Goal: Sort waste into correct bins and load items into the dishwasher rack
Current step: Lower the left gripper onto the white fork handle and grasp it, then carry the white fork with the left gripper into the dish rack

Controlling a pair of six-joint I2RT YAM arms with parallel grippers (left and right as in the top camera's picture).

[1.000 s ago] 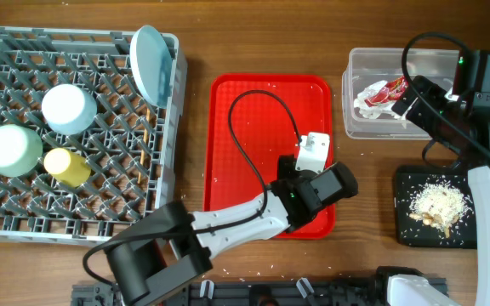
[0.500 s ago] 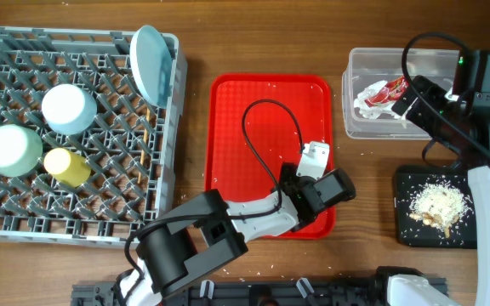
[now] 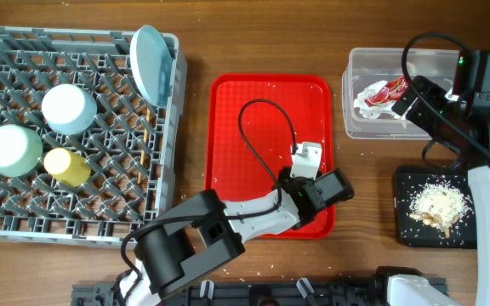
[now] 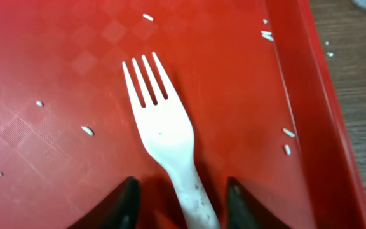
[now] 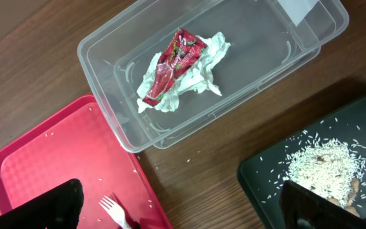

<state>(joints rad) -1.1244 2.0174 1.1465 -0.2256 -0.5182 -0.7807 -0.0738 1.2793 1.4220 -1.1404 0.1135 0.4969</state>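
Observation:
A white plastic fork (image 4: 164,133) lies on the red serving tray (image 4: 56,70), tines pointing away from me. My left gripper (image 4: 183,207) straddles its handle, one black finger (image 4: 124,205) on each side with a small gap to the handle, so it is open. In the overhead view the left gripper (image 3: 306,157) sits low over the tray's lower right and hides the fork. My right gripper (image 5: 183,210) hangs wide open and holds nothing, above the table by the clear tub (image 5: 107,121). The red wrapper with white paper (image 5: 178,67) lies in the tub. Rice scraps (image 5: 319,168) lie on the black tray (image 5: 259,184).
The grey dishwasher rack (image 3: 100,204) at the left holds an upright blue plate (image 3: 150,64), a blue bowl (image 3: 68,109), a pale green bowl (image 3: 11,149) and a yellow cup (image 3: 66,167). Loose rice grains dot the red tray (image 3: 245,110) and the wood.
My left arm has shifted a little over the tray's lower right, its elbow swinging in and the cable loop changing shape. The right arm has not moved.

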